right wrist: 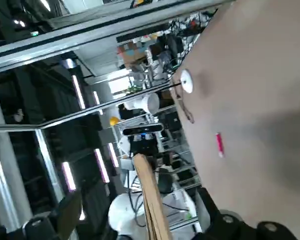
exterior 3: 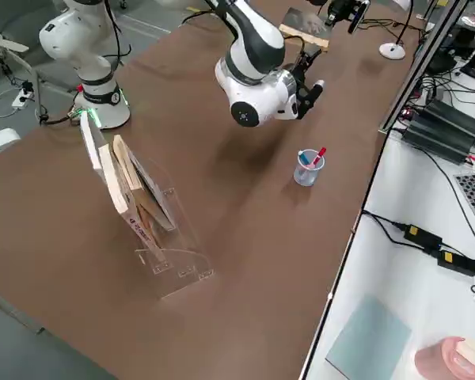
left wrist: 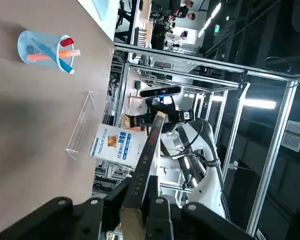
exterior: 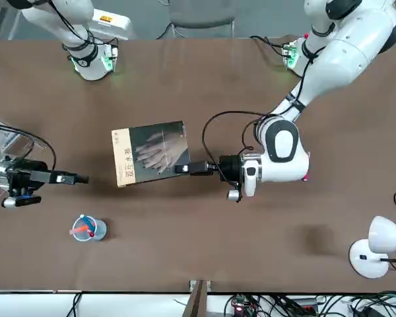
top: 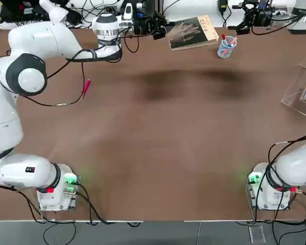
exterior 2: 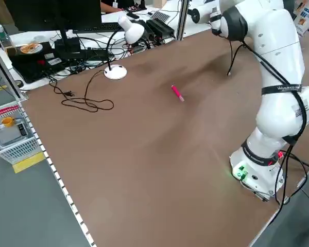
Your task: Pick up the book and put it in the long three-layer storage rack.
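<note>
Left gripper [exterior: 185,168] is clamped on the near-left edge of the book [exterior: 152,153], fingers pinching cover and back. Book is off the table, roughly level, cover up, tan strip towards the right, over the far middle of the table [top: 153,153].

Long three-layer storage rack [exterior 3: 150,214] stands well apart from the book, at the table's right edge, about mid-depth. It already holds a few other books [exterior 3: 115,186] leaning in its slanted slots; can't tell which layer each one sits in.

Clear pen cup [exterior: 86,229] stands on the table below and just right of the book, with a red and a blue pen inside.

Left arm reaches from its near-left base across to the far side, forearm running along the far edge, wrist horizontal and pointing right.

Right gripper [exterior: 79,178] hovers right of the book, pointing left at it, apart from it. It's open. Right wrist is horizontal too.

Loose red pen [top: 85,88] lies on the left half of the table. White desk lamp [exterior: 376,244] stands at the far-left corner.
</note>
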